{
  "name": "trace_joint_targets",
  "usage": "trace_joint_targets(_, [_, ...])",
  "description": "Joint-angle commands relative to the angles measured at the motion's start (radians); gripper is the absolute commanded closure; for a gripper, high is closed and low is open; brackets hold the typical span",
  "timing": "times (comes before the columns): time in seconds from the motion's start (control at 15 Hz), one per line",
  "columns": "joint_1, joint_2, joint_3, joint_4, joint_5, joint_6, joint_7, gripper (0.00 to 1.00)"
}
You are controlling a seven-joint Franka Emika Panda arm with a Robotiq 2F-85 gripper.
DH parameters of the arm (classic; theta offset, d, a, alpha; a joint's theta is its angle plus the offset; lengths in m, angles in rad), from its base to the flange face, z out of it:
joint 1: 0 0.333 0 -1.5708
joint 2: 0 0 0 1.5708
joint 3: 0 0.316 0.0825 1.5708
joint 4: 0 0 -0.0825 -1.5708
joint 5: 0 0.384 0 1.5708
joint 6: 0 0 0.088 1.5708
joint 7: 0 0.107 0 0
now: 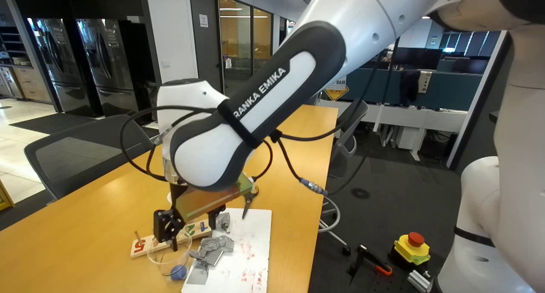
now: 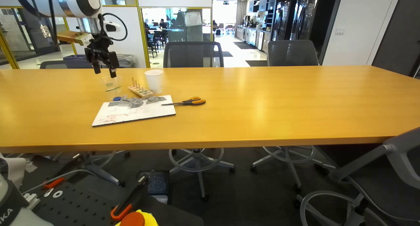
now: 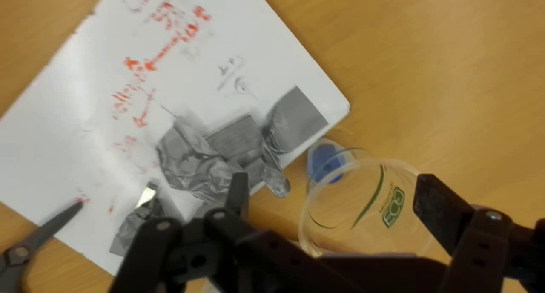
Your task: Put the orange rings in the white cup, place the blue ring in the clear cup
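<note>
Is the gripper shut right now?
No: in the wrist view the gripper has its jaws wide apart, with the clear cup visible between them.

Office, with mesh chairs (image 2: 292, 54) and desk partition (image 1: 455, 90)

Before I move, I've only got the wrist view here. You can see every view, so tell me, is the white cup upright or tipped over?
Observer: Upright. In an exterior view, the white cup stands on the table.
Operator: Okay. The scissors run out of my picture. Where does the part I'm missing lie?
Observer: In an exterior view, their handles lie on the table, off the whiteboard.
</note>
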Motion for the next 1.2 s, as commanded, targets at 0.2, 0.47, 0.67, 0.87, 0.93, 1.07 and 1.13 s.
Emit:
trace_joint_targets(0.2, [-0.122,-0.359,-0.001,-0.117,0.060,-0.433,-0.337,0.00])
trace_joint_targets(0.47, [-0.191,-0.580,-0.046,-0.203,0.052,-0.558,-0.405,0.00])
trace_joint_targets(0.67, [-0.244,-0.755,-0.084,-0.274,0.037,-0.619,-0.417,0.00])
trace_joint_targets(0.87, [-0.292,-0.927,-0.118,-0.354,0.025,-0.652,-0.432,0.00])
trace_joint_targets(0.93, [-0.306,-0.972,-0.130,-0.373,0.022,-0.664,-0.445,0.00])
trace_joint_targets(1.07, [-0.323,-1.039,-0.145,-0.409,0.012,-0.663,-0.477,0.00])
trace_joint_targets(1.13, [-0.328,-1.067,-0.152,-0.428,0.010,-0.658,-0.495,0.00])
